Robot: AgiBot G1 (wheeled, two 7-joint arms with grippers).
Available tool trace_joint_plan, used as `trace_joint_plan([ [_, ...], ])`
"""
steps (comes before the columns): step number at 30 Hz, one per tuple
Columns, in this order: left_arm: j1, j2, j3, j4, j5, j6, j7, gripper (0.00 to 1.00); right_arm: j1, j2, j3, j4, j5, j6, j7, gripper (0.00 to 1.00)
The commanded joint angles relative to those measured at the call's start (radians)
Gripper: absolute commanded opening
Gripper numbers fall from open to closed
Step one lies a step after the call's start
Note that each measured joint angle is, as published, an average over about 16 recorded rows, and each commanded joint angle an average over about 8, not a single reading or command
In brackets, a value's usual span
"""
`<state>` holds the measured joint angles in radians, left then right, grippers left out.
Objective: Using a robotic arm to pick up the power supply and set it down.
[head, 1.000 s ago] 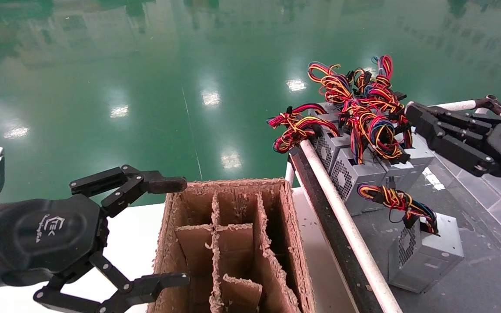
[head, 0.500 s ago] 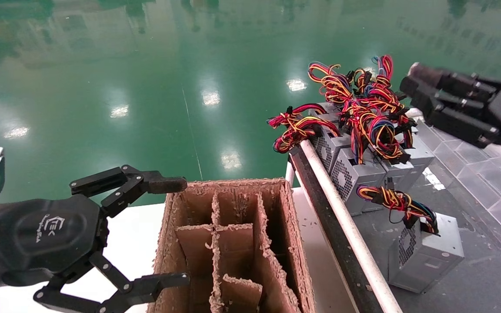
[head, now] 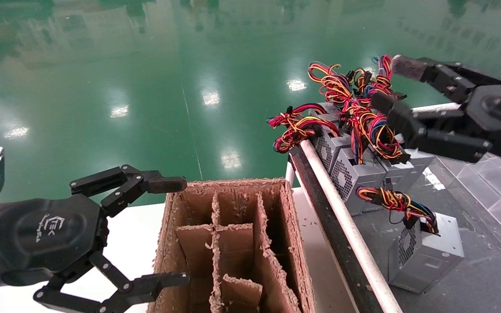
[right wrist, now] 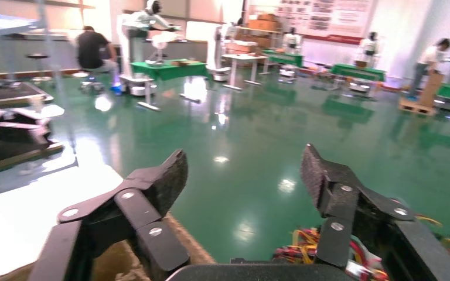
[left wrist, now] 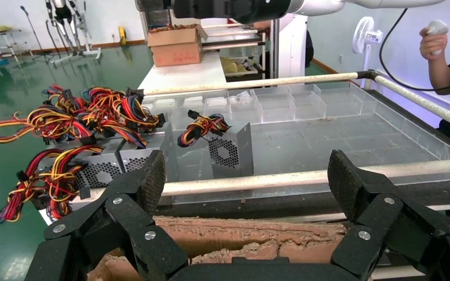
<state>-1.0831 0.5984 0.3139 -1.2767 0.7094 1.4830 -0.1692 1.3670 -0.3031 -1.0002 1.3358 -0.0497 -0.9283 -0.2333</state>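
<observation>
Head view: right gripper (head: 387,84), fingers spread and empty, hovers above the power supplies (head: 355,171) lying toward its seven o'clock.

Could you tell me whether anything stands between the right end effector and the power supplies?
The wire bundles do. The right end effector is open and hovers over the far cluster of power supplies, whose wires stand up from the boxes straight beneath its fingers. The lone unit nearer the robot is less covered.
</observation>
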Motion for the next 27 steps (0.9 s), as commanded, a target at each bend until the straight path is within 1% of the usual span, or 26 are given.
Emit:
trace_joint_plan([
  [1, 0.000, 0.000, 0.000, 0.000, 0.000, 0.000, 0.000, 1.00, -0.012, -0.013, 0.029, -0.002, -0.028, -0.023, 0.017, 1.00],
  [27, 0.000, 0.000, 0.001, 0.000, -0.001, 0.000, 0.001, 1.00, -0.164, -0.173, 0.404, -0.029, -0.382, -0.318, 0.236, 1.00],
])
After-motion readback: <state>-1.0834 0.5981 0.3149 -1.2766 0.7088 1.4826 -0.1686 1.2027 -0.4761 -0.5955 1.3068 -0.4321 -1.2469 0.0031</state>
